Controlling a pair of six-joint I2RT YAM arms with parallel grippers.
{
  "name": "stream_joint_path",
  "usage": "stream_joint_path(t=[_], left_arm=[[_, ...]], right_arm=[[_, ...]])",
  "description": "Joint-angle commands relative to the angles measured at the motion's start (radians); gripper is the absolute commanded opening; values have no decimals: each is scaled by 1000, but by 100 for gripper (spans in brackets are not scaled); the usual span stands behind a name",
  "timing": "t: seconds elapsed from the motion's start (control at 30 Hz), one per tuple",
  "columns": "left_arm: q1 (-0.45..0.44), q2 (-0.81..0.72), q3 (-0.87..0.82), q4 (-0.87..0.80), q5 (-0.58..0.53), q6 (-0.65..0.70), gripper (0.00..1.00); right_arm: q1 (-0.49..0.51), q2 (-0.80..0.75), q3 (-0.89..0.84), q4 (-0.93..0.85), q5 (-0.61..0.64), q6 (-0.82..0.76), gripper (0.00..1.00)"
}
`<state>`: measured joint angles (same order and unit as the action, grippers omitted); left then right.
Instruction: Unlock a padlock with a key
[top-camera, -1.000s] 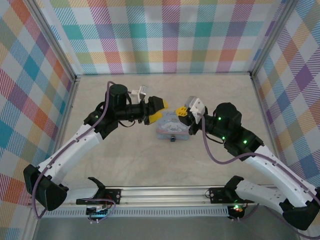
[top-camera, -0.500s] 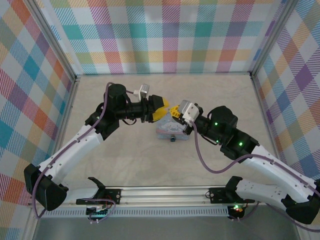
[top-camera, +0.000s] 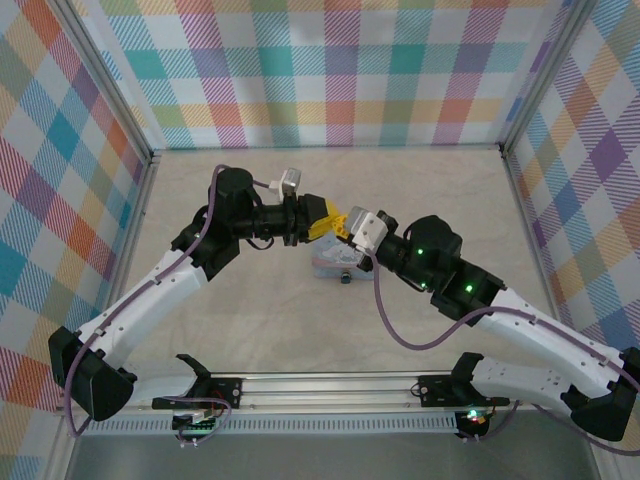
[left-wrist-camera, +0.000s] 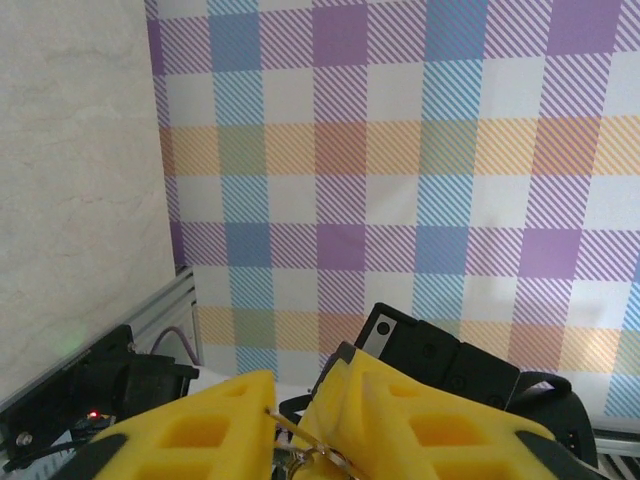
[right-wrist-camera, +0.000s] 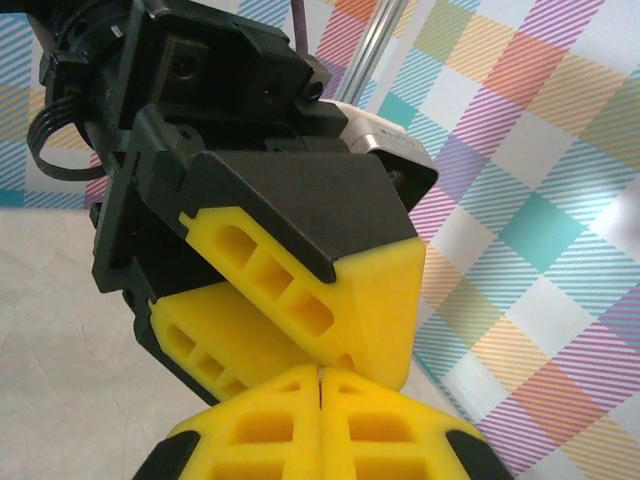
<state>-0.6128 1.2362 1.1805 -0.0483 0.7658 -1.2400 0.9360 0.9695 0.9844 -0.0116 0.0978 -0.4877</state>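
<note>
The padlock (top-camera: 345, 278) is a tiny dark piece on the near side of a pale blue tin (top-camera: 330, 265), close to the middle of the table (top-camera: 250, 330). Bare surface lies all round the tin, out to checked walls (top-camera: 330, 75) at the left, far and right edges. My left gripper (top-camera: 328, 224) is partly open, closing on a thin metal key (left-wrist-camera: 298, 440). My right gripper (right-wrist-camera: 320, 378) is closed, fingertips pressed together against the left's tips. Both meet above the tin's far side; the padlock sits lower, toward the near edge, apart from both.
</note>
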Motion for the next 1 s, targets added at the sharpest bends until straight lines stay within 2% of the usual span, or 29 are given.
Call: stream_joint_path(t=[0.0,0.27,0.37,0.43,0.5,0.57,0.63,0.67,0.73,0.8,0.87,0.97], left_arm=[[-10,4,19,15,43,1,21],[-8,17,18,9,38,19,0],[-8,19,13,9,30,26,0],[-7,17,14,-3,24,40,0],[-5,11,16,-19,13,61,0],[1,1,20,-44,-6,91,0],[10,-11,50,-147,-51,186,0],[11,-17,70,-208,-82,242,0],[14,-30,101,-324,-159,352,0],[16,-43,108,-364,-224,419,0],[17,-53,97,-371,-277,462,0],[17,-65,67,-352,-340,508,0]], right_arm=[[8,-26,-34,24,7,-13,0],[14,-54,-62,-1,17,-14,0],[13,-54,-62,-6,16,-15,0],[13,-53,-61,-9,20,-15,4],[14,-54,-60,-12,31,-8,15],[14,-65,-65,-14,51,17,36],[14,-80,-68,-31,96,64,54],[12,-85,-68,-39,112,87,59],[12,-100,-66,-81,148,177,71],[9,-105,-60,-130,155,280,82],[4,-100,-54,-176,141,373,100],[-28,-85,-48,-222,61,558,100]])
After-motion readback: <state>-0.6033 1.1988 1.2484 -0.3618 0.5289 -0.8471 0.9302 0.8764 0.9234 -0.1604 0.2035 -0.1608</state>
